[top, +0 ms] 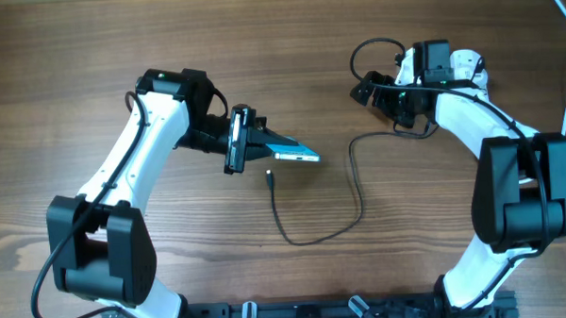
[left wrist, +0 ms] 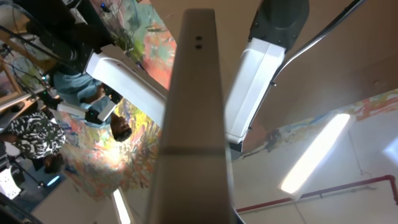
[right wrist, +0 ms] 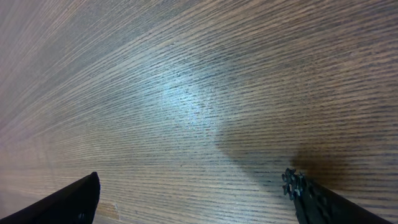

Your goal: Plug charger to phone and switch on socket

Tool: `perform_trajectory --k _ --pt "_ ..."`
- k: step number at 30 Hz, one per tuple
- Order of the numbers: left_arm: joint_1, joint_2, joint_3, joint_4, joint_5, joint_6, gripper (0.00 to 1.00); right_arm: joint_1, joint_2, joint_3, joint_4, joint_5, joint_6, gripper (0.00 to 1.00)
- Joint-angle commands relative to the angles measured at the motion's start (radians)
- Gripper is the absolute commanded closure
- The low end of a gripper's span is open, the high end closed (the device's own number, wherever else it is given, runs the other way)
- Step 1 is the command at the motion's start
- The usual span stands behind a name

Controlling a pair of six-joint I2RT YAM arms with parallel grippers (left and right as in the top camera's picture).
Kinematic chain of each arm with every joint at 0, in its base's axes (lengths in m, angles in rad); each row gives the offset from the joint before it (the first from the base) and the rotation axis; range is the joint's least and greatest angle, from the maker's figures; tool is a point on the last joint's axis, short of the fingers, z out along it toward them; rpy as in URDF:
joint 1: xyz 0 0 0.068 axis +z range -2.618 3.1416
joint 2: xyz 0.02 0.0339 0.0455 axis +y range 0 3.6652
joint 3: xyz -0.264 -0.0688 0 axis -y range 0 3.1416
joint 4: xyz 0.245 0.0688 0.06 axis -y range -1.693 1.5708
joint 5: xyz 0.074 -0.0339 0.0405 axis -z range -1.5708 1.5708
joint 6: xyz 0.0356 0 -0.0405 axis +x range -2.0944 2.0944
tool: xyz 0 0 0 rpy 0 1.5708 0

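1. Left gripper [top: 281, 148]: jaws pressed onto the phone [top: 300, 156] and pinching it by one end. The gripper is rolled onto its side, left of table centre.
2. Phone: lifted and tilted, seen nearly edge-on from overhead. Its free end points right, and only a pale strip and a dark teal wedge show, so the screen can't be read.
3. Left wrist view: a blurred pale bar runs up the middle, right at the lens. Around it are ceiling lights, a white arm link and room clutter. Can't tell what the bar is.
4. Charger [top: 300, 241]: a thin black cable lying loose on the table [top: 72, 53]. Its connector tip [top: 268, 176] sits just below the phone, close but not touching and not plugged in.
5. Cable path: from the tip it drops toward the front edge and curves right. It then climbs and runs in under the right arm.
6. Right gripper [right wrist: 193, 202]: jaws spread wide with nothing between them. The wrist view shows only bare wood, with a dark fingertip [right wrist: 314, 198] in each lower corner.
7. Socket [top: 470, 66]: white body showing on both sides of the right wrist at the far right of the table, mostly covered. The switch is not visible.
8. Thick white lead [top: 553, 3]: runs along the far right corner. Where it joins the socket is hidden.
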Motion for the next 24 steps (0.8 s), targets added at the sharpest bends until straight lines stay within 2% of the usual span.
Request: perform_trajectory --k 1,24 --pt "0.002 -0.024 -0.002 -0.005 0.048 -0.014 0.96 0.003 0.014 -0.001 0.003 0.01 0.008 0.0" --pt "-0.081 -0.024 -0.003 -0.024 0.03 -0.014 0.96 0.003 0.014 -0.001 0.003 0.01 0.008 0.0"
